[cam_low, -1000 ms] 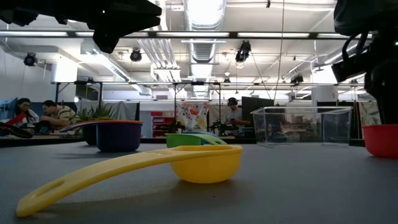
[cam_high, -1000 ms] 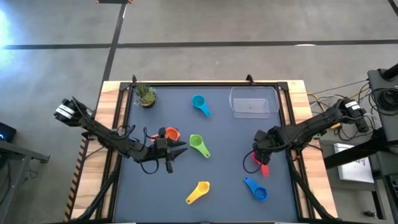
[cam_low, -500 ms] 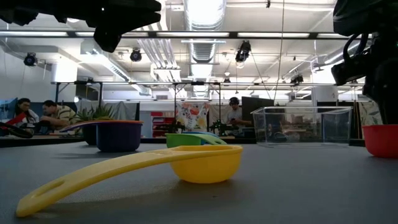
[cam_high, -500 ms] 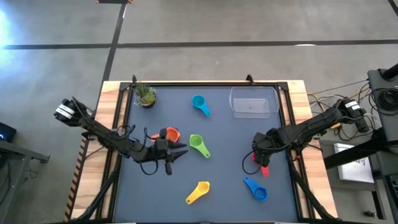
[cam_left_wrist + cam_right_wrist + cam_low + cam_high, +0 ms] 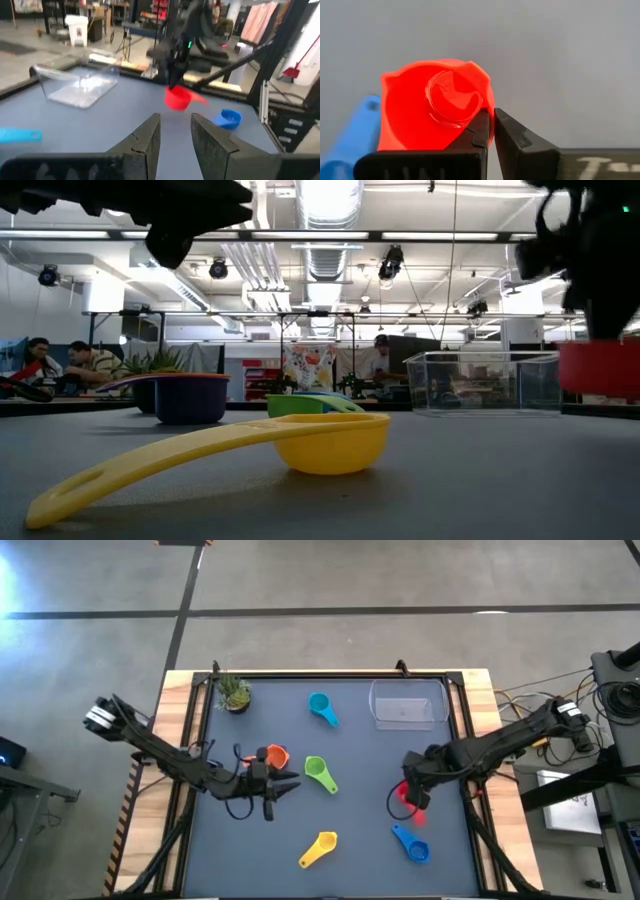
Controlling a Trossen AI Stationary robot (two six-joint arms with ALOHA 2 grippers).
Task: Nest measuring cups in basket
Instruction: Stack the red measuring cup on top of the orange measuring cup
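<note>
My right gripper (image 5: 413,796) hangs over the table's right part, shut on the red measuring cup (image 5: 403,794), which floats above the table top in the low view (image 5: 598,368). The blue cup (image 5: 412,843) lies just nearer than it. Yellow (image 5: 320,848), green (image 5: 320,773), teal (image 5: 322,708) and orange (image 5: 276,755) cups rest mouth up on the mat. A dark purple cup (image 5: 190,397) stands at the left in the low view. The clear basket (image 5: 408,703) sits at the far right. My left gripper (image 5: 288,783) hovers beside the orange cup, slightly open, with nothing between its fingers (image 5: 150,137). My right gripper pinches the red cup's bowl wall at the rim (image 5: 489,116), one finger inside the bowl and one outside. The fingers come steeply from above. The cup hangs clear of the table, mouth up, its handle (image 5: 201,100) sticking out sideways.
A small potted plant (image 5: 233,692) stands in the far left corner. A raised frame (image 5: 330,675) rims the mat. People sit at desks beyond the table in the low view. Bare mat lies between the green cup and the red one.
My right gripper has risen with the red cup, which stood on the mat and now hangs clear of it. The left arm has kept its place.
</note>
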